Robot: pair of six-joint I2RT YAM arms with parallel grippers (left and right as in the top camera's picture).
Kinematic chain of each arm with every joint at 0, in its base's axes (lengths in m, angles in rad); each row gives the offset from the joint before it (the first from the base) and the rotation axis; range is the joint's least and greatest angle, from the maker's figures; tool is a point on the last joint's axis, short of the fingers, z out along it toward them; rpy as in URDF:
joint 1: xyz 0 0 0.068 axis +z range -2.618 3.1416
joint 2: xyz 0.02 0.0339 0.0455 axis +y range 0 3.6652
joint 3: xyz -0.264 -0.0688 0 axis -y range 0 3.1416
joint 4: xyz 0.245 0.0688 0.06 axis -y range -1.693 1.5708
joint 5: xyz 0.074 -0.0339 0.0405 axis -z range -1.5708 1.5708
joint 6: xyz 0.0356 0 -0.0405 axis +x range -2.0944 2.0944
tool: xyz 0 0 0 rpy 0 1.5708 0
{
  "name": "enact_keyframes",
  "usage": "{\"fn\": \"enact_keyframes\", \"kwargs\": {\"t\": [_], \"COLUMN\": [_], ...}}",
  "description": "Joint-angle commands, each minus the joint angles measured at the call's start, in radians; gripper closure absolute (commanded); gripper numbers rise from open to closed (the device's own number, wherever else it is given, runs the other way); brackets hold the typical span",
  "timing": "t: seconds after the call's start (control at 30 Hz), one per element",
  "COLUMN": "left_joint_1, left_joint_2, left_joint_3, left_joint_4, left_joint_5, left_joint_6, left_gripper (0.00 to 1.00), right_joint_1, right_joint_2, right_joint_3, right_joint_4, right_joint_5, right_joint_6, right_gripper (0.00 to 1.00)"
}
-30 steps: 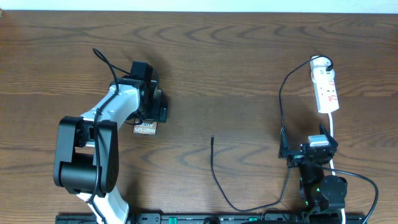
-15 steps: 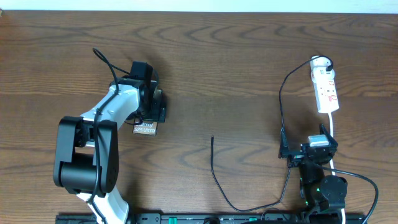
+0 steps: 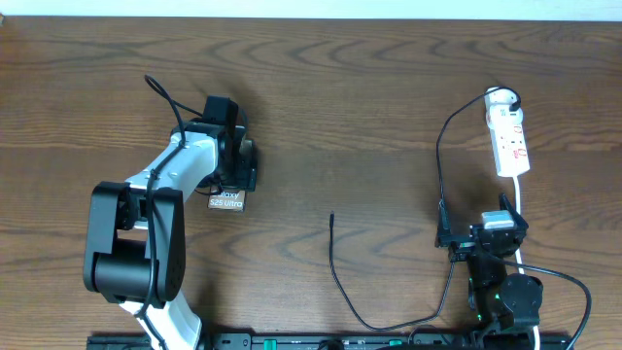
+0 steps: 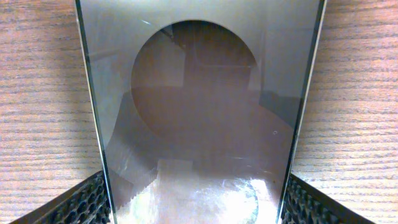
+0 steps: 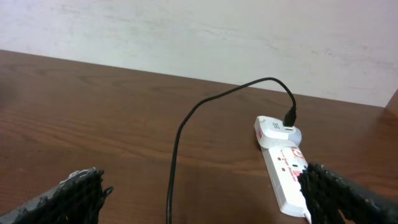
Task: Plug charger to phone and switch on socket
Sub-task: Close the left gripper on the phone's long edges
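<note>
Now: left gripper (image 4: 199, 200) straddles the phone (image 4: 199, 124); right gripper (image 5: 205, 193) hangs short of the socket (image 3: 509, 141).
Left jaws flank the glossy slab's long edges on the grained wood table (image 3: 369, 97). Whether they pinch it I cannot tell, and a weak hold on such slick sides could let it slide. Mid-table, the thin black charger (image 3: 335, 277) lies slack, tip free. Right jaws gape, empty, near the white socket.

Dark wooden table (image 3: 369, 97) — phone (image 3: 229, 201) on the left; charger (image 3: 335, 272) cable mid-front; white socket (image 3: 509, 141) far right
</note>
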Motion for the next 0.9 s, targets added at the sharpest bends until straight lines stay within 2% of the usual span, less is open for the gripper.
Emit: {"fn": "enact_keyframes", "kwargs": {"t": [0.0, 0.87], "left_joint_1": [-0.001, -0.001], "left_joint_2": [0.013, 0.013], "left_joint_3": [-0.02, -0.02], "left_joint_4": [-0.004, -0.006], "left_joint_5": [0.013, 0.013], "left_joint_6": [0.01, 0.01], "left_gripper": [0.2, 0.25], "right_joint_1": [-0.004, -0.004], "right_joint_2": [-0.001, -0.001], "right_joint_3": [-0.001, -0.001], "right_joint_4": [-0.005, -0.005], "right_joint_5": [0.007, 0.007], "right_joint_6": [-0.011, -0.011], "right_gripper": [0.01, 0.01]}}
